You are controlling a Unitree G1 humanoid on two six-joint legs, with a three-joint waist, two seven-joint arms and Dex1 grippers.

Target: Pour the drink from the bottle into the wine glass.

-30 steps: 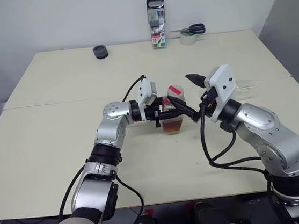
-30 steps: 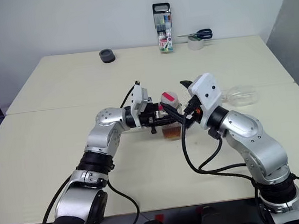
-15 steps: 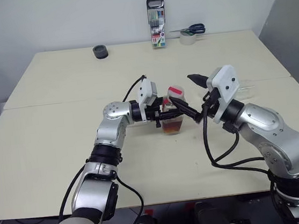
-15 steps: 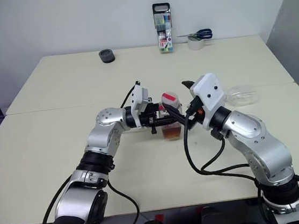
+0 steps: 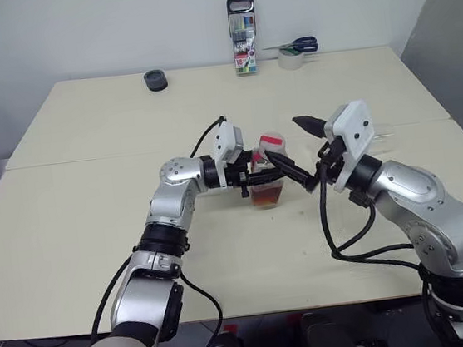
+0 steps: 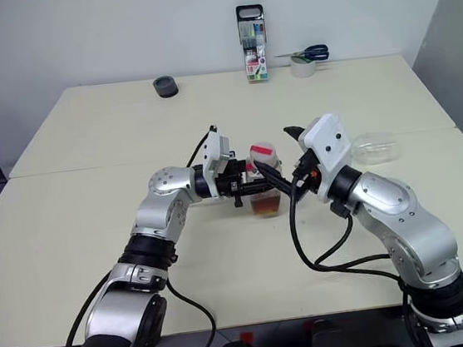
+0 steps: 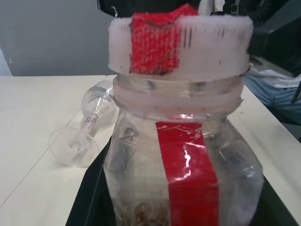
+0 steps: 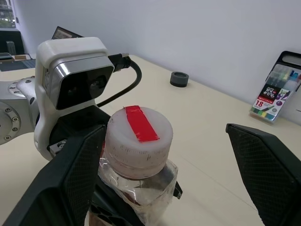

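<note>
Bottle (image 5: 267, 174), capped and upright near the counter (image 5: 92, 198) middle, is clamped by the left hand (image 5: 257, 173); right hand (image 5: 306, 152) is spread wide around its cap; wine glass (image 7: 87, 129) is lying toward the right edge

I see the capped bottle (image 5: 266, 172) upright at frame centre, drink (image 5: 267, 196) low inside; the wine glass (image 6: 374, 147) lies sideways at the right.

Cream worktop (image 5: 93, 206): wine glass (image 6: 375, 147) on its side at right; far edge w/ black tape roll (image 5: 155, 81), marker-pen case (image 5: 244, 47), scissors (image 5: 294, 46) on prob. another tape roll.
</note>
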